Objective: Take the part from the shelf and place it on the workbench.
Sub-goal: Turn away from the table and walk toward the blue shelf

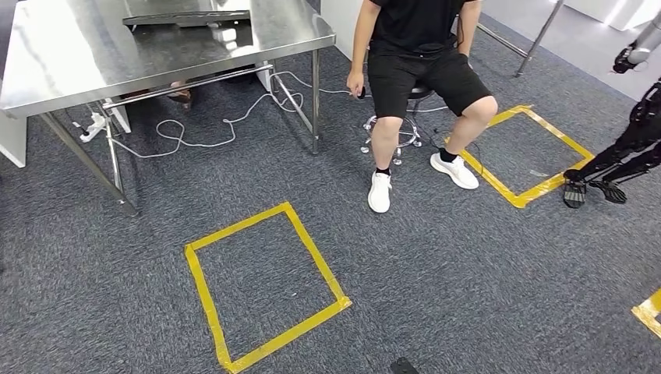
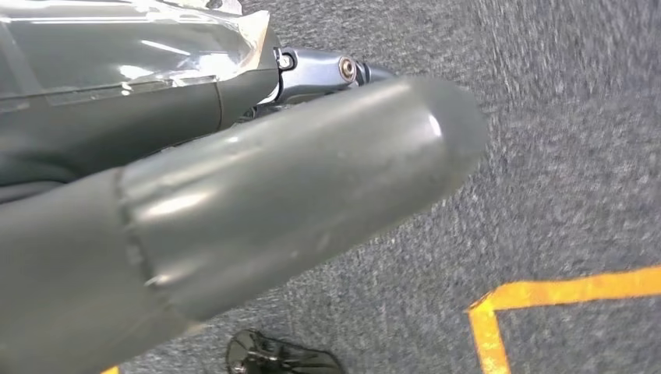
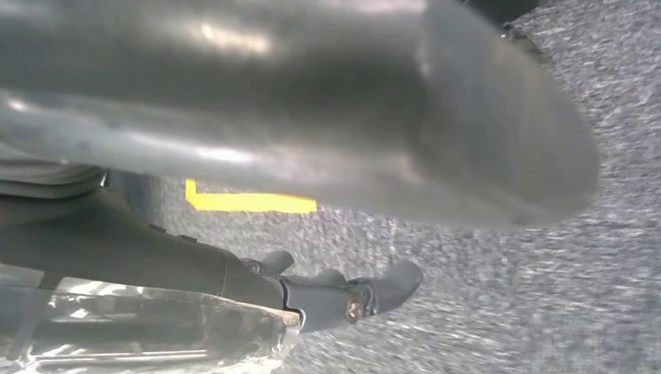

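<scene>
Workbench (image 1: 117, 54): steel-topped table at the far left of the head view, standing on grey carpet (image 1: 436, 288); a dark flat item (image 1: 187, 17) lies at its far edge. The part cannot be made out with any certainty on or near it.

Left hand (image 2: 234, 210): hangs over the carpet in the left wrist view; thick grey thumb extended, a darker finger (image 2: 327, 72) straight beside it; nothing held, fingers apart as far as the close view allows.

Right hand (image 3: 312, 117): also over carpet; thumb extended, dark fingers (image 3: 366, 292) lying straight, holding nothing.

Yellow tape square (image 1: 265, 288): on the carpet, near centre of the head view.

Second tape square (image 1: 522, 156): further right.

Person (image 1: 421, 70): seated on a stool (image 1: 405, 128) between the workbench and the second square.

Cable (image 1: 203, 132): white, trailing under the workbench.
</scene>
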